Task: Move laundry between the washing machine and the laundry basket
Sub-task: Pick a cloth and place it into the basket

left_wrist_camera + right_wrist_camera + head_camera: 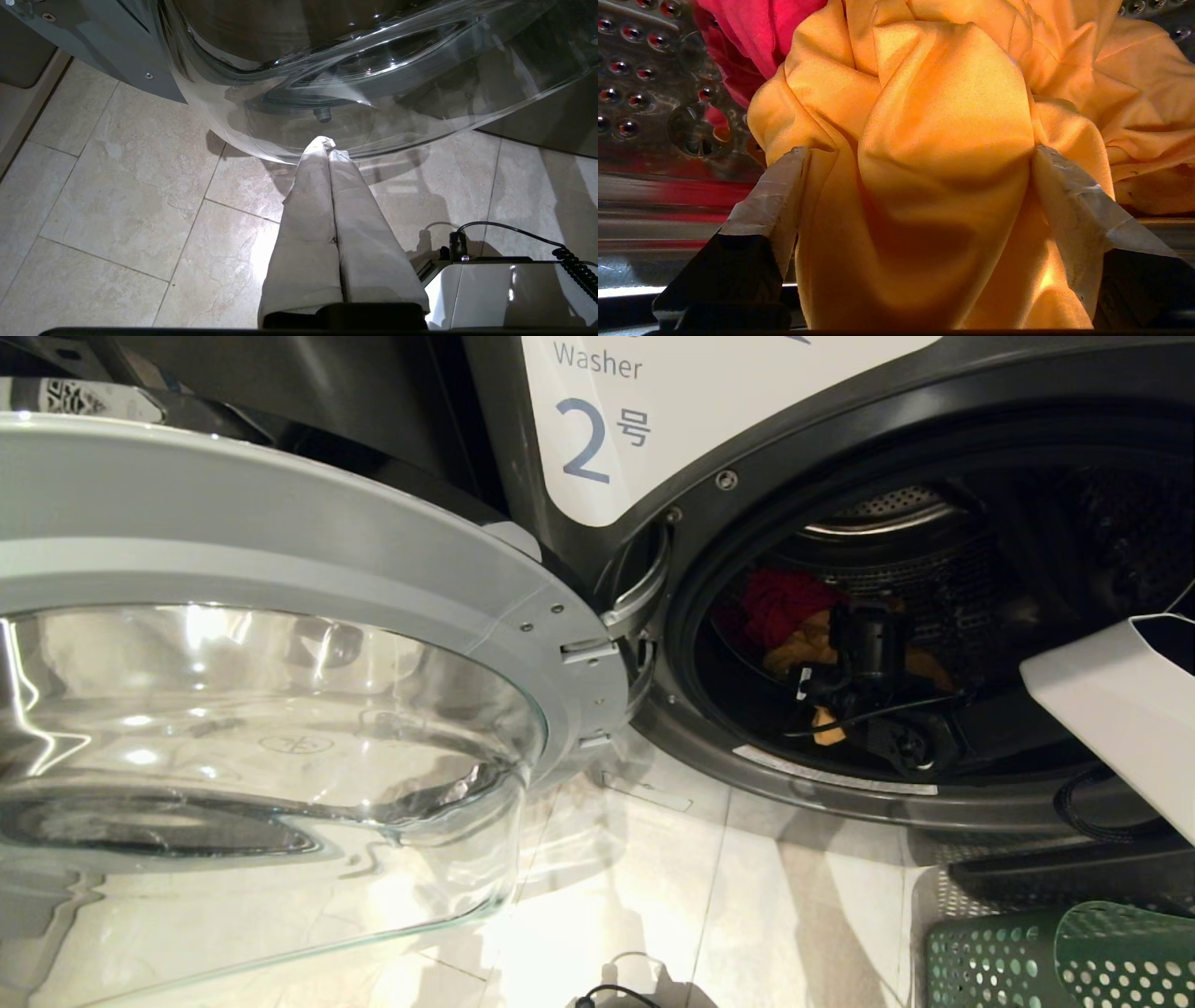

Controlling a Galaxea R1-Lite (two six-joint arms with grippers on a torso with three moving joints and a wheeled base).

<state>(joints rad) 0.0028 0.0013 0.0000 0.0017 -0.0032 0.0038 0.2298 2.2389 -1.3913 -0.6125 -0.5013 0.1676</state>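
Observation:
The washing machine, marked "2", stands with its glass door swung wide to the left. Inside the drum lies laundry: a magenta-red garment and a yellow-orange garment. My right arm reaches into the drum. My right gripper is open wide, its fingers on either side of a bulging fold of the yellow-orange cloth. The green laundry basket sits on the floor at the lower right. My left gripper is shut and empty, parked low under the glass door.
The open door fills the left half of the head view, close above the tiled floor. A black cable runs from a plug on my base. The perforated drum wall is beside the laundry. Part of my white base shows beside the left gripper.

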